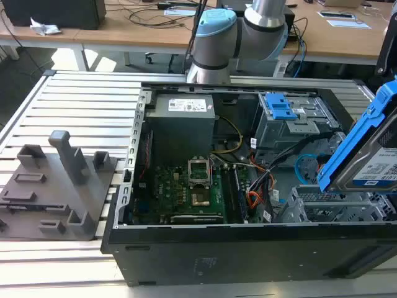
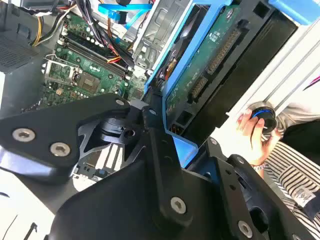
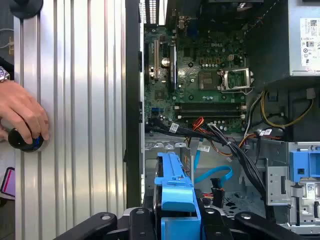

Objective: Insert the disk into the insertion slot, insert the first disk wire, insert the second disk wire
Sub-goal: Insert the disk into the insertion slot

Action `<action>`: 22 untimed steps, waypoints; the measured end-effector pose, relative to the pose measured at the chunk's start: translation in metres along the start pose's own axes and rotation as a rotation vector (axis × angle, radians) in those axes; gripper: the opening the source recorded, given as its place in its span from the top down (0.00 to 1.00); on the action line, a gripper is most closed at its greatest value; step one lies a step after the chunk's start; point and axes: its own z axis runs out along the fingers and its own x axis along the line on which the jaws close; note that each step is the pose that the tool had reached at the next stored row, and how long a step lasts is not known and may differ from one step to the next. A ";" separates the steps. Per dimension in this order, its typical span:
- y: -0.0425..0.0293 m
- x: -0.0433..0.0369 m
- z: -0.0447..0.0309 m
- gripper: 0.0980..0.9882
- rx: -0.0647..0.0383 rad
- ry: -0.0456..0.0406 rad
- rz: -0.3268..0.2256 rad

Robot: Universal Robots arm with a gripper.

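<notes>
My gripper (image 3: 176, 218) is clamped on the disk (image 1: 371, 158). In the first wrist view its black fingers (image 3: 141, 221) press both sides of the blue carrier. In the second wrist view I see the disk's green circuit-board underside.

The disk hangs steeply tilted, its lower end just above the insertion slot (image 1: 322, 206) and not yet in it. The exterior view's right edge cuts the disk off. The slot sits inside the open computer case (image 1: 248, 257), partly hidden behind the disk.

The case also holds a green motherboard (image 3: 200, 75), bundled cables (image 3: 227, 142), a taller bay with a blue latch (image 1: 288, 115) and a grey power supply (image 1: 183, 121).

Outside the case, on the slatted metal table (image 3: 75, 100), a person's hand (image 3: 22, 115) rests on a round black knob (image 3: 22, 141). Farther off, at the exterior view's left, a grey fixture (image 1: 56, 186) stands on the table.
</notes>
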 end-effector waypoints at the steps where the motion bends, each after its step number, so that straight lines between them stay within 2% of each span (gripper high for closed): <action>1: -0.0001 0.0000 0.0021 0.70 0.000 0.0000 0.000; 6: -0.0009 0.0000 0.0093 0.70 0.000 0.0000 0.000; 22: -0.0014 -0.0001 0.0226 0.70 0.000 0.0001 0.000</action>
